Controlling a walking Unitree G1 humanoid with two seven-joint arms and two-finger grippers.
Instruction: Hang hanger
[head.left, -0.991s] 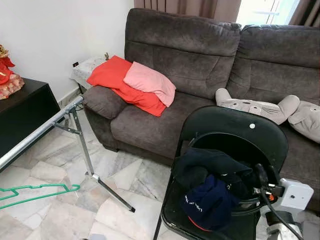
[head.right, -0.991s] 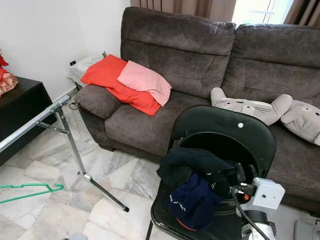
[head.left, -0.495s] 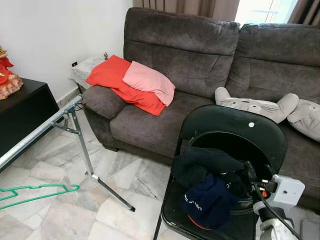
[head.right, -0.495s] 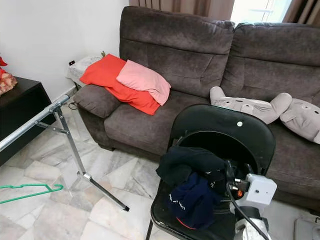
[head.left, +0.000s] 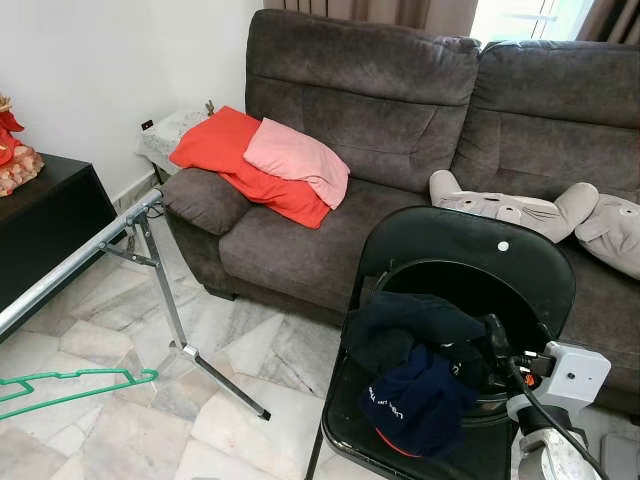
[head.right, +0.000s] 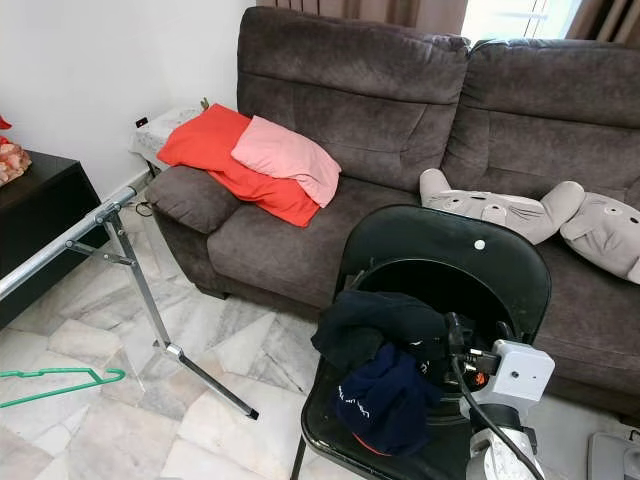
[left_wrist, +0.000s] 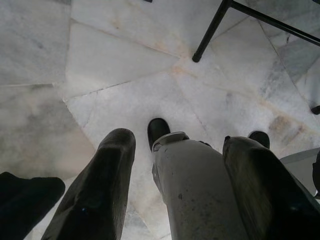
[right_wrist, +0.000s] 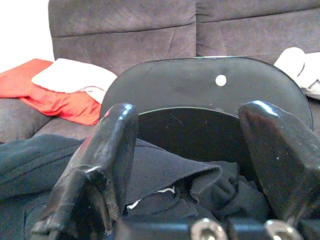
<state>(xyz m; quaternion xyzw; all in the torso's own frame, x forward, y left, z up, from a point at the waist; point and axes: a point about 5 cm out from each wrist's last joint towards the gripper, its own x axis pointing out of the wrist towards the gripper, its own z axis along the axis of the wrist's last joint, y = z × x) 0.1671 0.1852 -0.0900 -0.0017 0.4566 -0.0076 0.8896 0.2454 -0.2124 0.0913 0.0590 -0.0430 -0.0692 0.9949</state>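
- The right gripper (right_wrist: 187, 165) is being held with its fingers spread wide, nothing between them, just above the dark clothes (head.left: 420, 365) at the right edge of the chair seat.
- The clothes are being carried in a heap on the black folding chair (head.left: 470, 255), which is standing in front of the grey sofa (head.left: 400, 120).
- The green hanger (head.left: 75, 385) is hanging above the marble floor (head.left: 240, 350) near its left edge, beneath the metal rail (head.left: 80, 260) of the clothes rack and well apart from the chair.
- The left gripper (left_wrist: 175, 195) is being pointed down at the floor, fingers wide apart and empty.
- A red cushion (head.left: 235, 165) and a pink cushion (head.left: 297, 160) are being propped on the sofa's left armrest.
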